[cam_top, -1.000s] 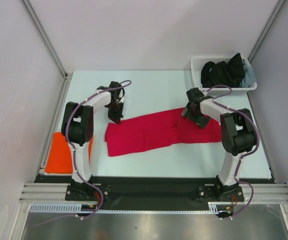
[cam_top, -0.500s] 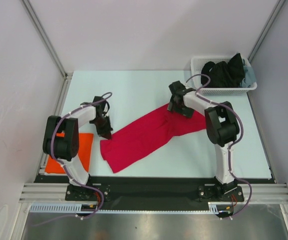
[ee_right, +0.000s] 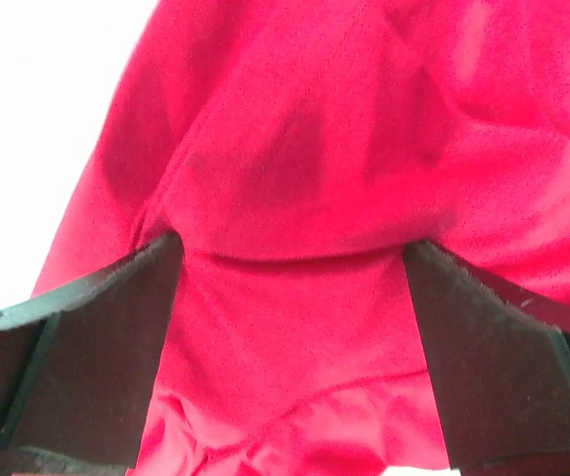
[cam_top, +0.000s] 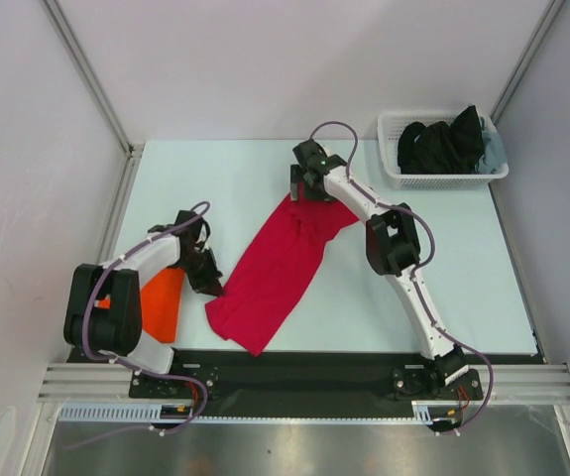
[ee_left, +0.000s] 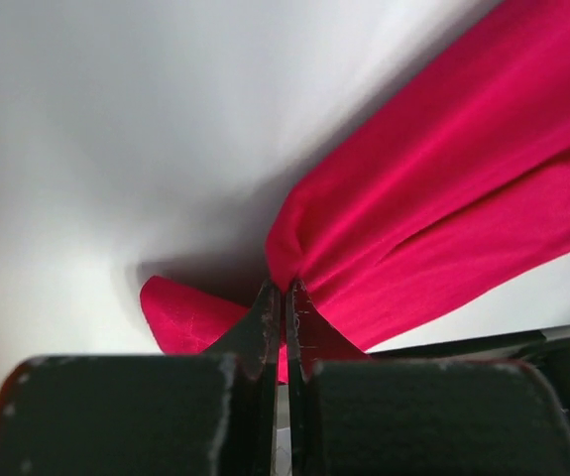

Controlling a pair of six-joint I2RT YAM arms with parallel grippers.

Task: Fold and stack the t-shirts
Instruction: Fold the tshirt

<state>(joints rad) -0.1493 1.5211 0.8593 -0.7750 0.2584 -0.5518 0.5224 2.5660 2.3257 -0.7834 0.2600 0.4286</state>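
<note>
Crimson t-shirt (cam_top: pixel 280 263) pinched by left gripper (ee_left: pixel 285 290), right gripper (ee_right: pixel 289 243) spread over it; orange t-shirt (cam_top: pixel 161 302) half hidden.

The crimson t-shirt (cam_top: pixel 275 273) and orange t-shirt (cam_top: pixel 162 303) are plain — basket (cam_top: pixel 443 180) white.

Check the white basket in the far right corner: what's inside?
The white lattice basket holds a heap of black clothes, with a bit of grey-blue cloth at its right end. Whatever lies under the heap is covered.
</note>
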